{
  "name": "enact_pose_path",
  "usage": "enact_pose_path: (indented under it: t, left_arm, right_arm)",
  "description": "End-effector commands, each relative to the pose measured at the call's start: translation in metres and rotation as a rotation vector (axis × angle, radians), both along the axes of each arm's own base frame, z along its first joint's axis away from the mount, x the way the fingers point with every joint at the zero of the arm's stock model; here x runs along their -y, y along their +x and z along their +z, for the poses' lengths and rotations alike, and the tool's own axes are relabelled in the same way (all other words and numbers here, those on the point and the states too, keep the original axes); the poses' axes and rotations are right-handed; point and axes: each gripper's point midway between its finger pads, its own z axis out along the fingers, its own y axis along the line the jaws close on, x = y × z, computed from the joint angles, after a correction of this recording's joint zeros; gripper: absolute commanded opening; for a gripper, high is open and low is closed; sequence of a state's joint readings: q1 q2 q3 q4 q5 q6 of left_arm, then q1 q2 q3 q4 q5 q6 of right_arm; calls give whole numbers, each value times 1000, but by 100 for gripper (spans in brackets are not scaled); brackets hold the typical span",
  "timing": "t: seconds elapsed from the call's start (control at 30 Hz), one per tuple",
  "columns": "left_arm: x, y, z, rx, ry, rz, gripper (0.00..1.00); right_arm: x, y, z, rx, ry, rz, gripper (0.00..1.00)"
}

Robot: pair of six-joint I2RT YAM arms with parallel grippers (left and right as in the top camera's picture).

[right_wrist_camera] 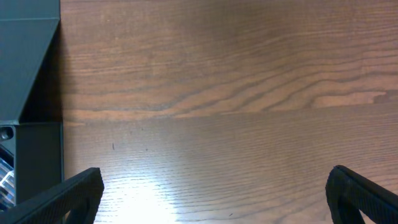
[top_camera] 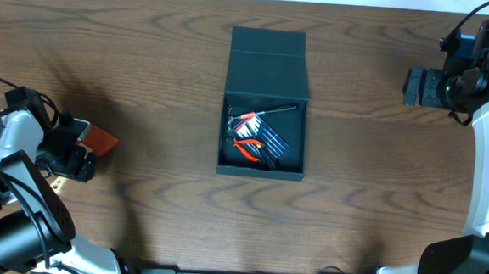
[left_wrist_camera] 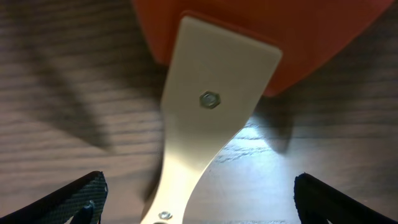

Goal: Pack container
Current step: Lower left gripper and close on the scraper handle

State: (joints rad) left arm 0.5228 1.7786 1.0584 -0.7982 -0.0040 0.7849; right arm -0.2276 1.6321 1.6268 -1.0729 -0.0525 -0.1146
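Left gripper wide by orange object; container open, red pliers inside.

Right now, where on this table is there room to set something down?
Widest: bare wood between the container and the right claw. Next, between the container and the orange tool, and the strip in front of it. Crowded: inside the container, among the tools, and around the left claw.

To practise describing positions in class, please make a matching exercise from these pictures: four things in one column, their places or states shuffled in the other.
1 container
2 pliers
3 left gripper
4 right gripper

A open above bare tabletop
B mid-table, lid open
C open above the orange tool
D inside the container

Pairs: 1-B, 2-D, 3-C, 4-A
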Motion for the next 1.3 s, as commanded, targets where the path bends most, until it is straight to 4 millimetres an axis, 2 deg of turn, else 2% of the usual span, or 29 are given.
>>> enact_pose_path:
  t: [0.0, 0.5, 0.8, 1.0, 1.27]
  left_arm:
    - [1, 0, -6, 2, -28, -27, 95]
    - [-4, -2, -9, 64, -119, -43, 93]
    - [3, -5, -27, 26, -172, -37, 93]
    - [3, -5, -30, 22, -175, -36, 91]
    - [3, -5, -30, 22, -175, -32, 77]
  right_arm:
    - [4, 0, -2, -6, -9, 2, 99]
    - [3, -5, -4, -29, -3, 2, 99]
    - [2, -9, -6, -45, 1, 2, 99]
    - [1, -13, -8, -62, 5, 2, 99]
    - [1, -13, -8, -62, 5, 2, 99]
